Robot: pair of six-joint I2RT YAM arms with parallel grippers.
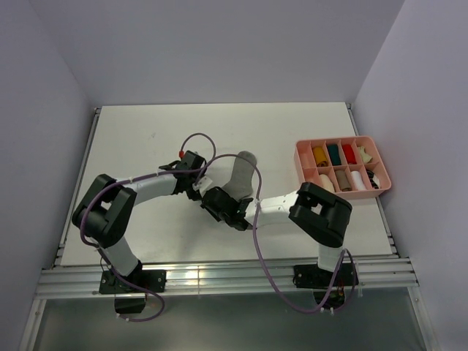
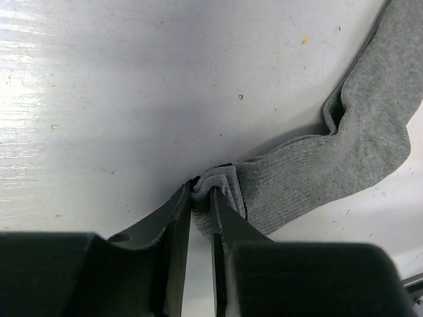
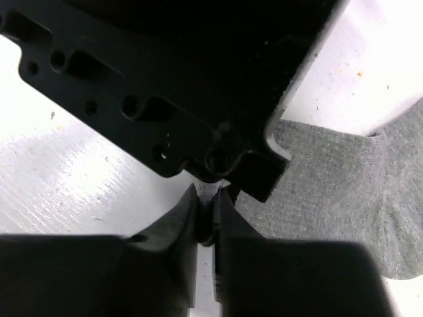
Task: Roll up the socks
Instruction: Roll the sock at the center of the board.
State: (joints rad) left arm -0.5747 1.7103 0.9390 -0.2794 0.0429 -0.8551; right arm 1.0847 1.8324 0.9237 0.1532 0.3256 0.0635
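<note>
1. The grey sock lies in the middle of the table, its length running away from both arms.
2. The left gripper is clamped on its bunched near end.
3. The right gripper is nearly closed just beside it; I can't tell if it has a hold.

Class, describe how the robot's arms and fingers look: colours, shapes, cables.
Both the left arm and right arm have white tubular links and chunky black joints. A thin purple cable loops along each. The left arm also carries a small red tag. The fingers are black and tapered.
</note>
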